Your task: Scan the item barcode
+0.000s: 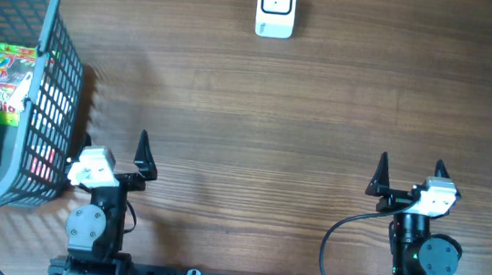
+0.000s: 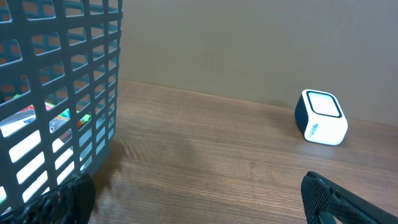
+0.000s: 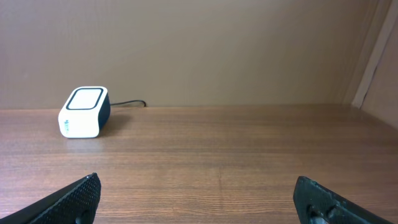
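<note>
At the left, inside the grey plastic mesh basket (image 1: 60,91), a green and red snack packet (image 1: 12,76) lies flat, well apart from the small white box scanner (image 1: 276,6) at the far edge, while the left gripper (image 1: 115,147) and right gripper (image 1: 411,170) stand spread wide, empty.

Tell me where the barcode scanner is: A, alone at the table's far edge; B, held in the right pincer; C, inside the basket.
A: the white barcode scanner stands by itself at the far edge of the wooden table, well apart from the grey basket.
</note>
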Tool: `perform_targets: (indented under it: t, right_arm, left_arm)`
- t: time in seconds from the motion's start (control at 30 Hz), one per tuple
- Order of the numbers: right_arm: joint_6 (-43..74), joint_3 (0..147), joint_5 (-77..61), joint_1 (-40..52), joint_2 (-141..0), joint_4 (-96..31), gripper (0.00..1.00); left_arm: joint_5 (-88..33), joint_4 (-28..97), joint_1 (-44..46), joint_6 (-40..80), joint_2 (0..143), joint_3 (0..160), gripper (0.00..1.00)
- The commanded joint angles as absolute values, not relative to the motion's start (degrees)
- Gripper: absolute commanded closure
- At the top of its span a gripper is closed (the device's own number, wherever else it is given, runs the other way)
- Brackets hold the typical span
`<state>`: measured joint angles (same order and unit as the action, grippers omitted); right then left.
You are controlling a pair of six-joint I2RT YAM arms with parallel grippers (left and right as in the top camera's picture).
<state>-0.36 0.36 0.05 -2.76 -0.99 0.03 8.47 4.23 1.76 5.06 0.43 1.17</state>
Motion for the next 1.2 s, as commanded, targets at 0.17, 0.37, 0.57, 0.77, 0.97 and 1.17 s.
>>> perform_targets:
  t: [0.17, 0.37, 0.57, 0.77, 0.97, 1.17]
  right_arm:
    - [-1.34, 0.3, -0.01, -2.48, -0.8, 0.34, 0.0]
    - [-1.37, 0.3, -0.01, -2.48, -0.8, 0.34, 0.0]
    - [-1.34, 0.3, -0.01, -2.48, -0.8, 0.34, 0.0]
    - [-1.37, 0.3, -0.01, -2.48, -0.8, 0.36, 0.0]
    - [-1.34, 0.3, -0.01, -2.48, -0.8, 0.34, 0.0]
    - [-1.37, 0.3, -0.01, -2.48, -0.8, 0.34, 0.0]
  left_arm:
    - [8.78, 4.03, 1.52, 4.97, 0.38, 0.69, 0.0]
    - [8.78, 4.01, 1.54, 4.95, 0.38, 0.69, 0.0]
    - [6.63, 4.23, 1.54, 4.99, 0.38, 0.69, 0.0]
    - [1.32, 4.95, 1.54, 4.99, 0.38, 1.32, 0.0]
    - [-1.96, 22.22, 1.54, 9.58, 4.47, 18.96, 0.0]
    - [-2.24, 41.6, 1.52, 16.88, 29.15, 57.84, 0.0]
